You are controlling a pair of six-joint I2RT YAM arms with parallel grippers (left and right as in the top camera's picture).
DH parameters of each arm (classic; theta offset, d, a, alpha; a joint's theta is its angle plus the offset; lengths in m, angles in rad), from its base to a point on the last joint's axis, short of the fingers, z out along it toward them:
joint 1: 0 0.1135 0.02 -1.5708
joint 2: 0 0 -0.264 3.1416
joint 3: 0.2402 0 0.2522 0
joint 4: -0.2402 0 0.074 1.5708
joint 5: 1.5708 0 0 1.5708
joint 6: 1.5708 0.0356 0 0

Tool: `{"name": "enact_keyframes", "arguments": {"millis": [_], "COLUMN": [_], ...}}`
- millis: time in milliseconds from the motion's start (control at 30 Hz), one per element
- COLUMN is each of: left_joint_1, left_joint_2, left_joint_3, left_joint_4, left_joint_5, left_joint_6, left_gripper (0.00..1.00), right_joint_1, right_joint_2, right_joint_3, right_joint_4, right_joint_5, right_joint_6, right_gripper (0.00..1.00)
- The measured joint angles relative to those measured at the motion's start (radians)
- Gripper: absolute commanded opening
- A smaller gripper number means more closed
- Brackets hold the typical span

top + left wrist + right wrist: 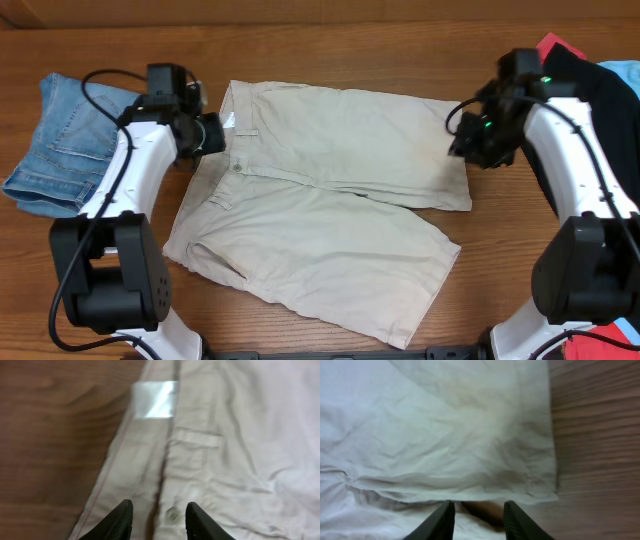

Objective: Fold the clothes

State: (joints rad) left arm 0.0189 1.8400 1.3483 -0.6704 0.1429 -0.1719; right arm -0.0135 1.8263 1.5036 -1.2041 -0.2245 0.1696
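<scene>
Shorts point(320, 200) flat on the table point(330, 40), waistband point(235, 130) toward our left side | our left gripper point(160, 505): jaws apart over the waistband button point(173, 515) | our right gripper point(479, 503): jaws apart over a leg hem point(540, 492)

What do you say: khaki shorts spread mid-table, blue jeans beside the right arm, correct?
Wrong side. The overhead view shows the blue jeans beside the left arm, not the right. The khaki shorts are spread mid-table.

Overhead is looking straight down on the table point(330, 50); each wrist camera is peering closely down at the shorts point(330, 210), shared with overhead.
</scene>
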Motion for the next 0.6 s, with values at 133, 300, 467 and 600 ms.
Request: {"name": "enact_keyframes", "arguments": {"millis": [133,300,467,600], "left_joint_1": [-0.056,-0.106,-0.118,-0.115], "left_joint_2": [0.011,0.099,0.217,0.233], "left_joint_3": [0.0,0.001,0.002,0.019], "left_joint_4": [0.066,0.133,0.177,0.189], "left_joint_5": [0.015,0.057,0.085,0.076], "left_joint_6": [0.053,0.099,0.135,0.141], "left_gripper": [0.44,0.5,0.5,0.47], "right_joint_1": [0.047,0.066,0.066,0.066], "right_joint_2": [0.0,0.0,0.0,0.0], "right_joint_3": [-0.097,-0.162,-0.164,-0.165], "right_joint_4": [0.061,0.09,0.095,0.097], "right_joint_5": [-0.008,-0.007,-0.008,-0.007], "right_joint_6": [0.014,0.033,0.04,0.04], "right_gripper": [0.33,0.33,0.33,0.33]}}
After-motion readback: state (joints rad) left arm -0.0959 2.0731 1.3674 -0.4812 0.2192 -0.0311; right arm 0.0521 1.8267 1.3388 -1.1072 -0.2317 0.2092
